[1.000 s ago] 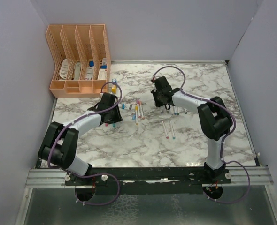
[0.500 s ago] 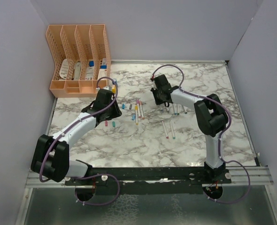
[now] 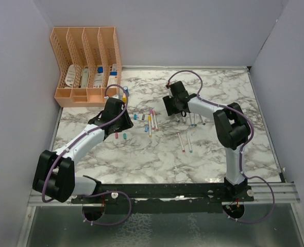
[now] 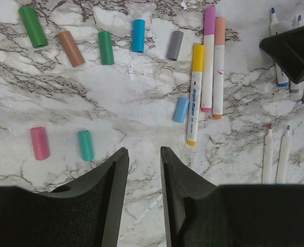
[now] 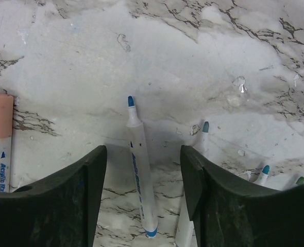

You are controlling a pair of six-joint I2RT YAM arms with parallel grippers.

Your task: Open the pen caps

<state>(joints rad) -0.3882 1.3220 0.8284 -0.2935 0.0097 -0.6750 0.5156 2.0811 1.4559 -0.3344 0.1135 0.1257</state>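
Faintly, "Acrylic" on yellow-capped pen (image 4: 195, 96)

The left arm (image 3: 85, 136) is reaching toward 1 o'clock, its left gripper (image 4: 144, 152) pointing down with jaws narrowly parted and empty, while the right arm (image 3: 214, 110) is bending toward 10 o'clock, its right gripper (image 5: 142, 152) hanging low with jaws spread wide.

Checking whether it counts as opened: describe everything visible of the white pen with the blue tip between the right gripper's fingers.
The thin white plastic pen barrel is uncapped: its blue nib is bare and points away from the wrist camera, blue lettering runs along its side, and its near end is blue. It lies flat on the marble-patterned table, slightly slanted, between the right gripper's open fingers, touching neither.
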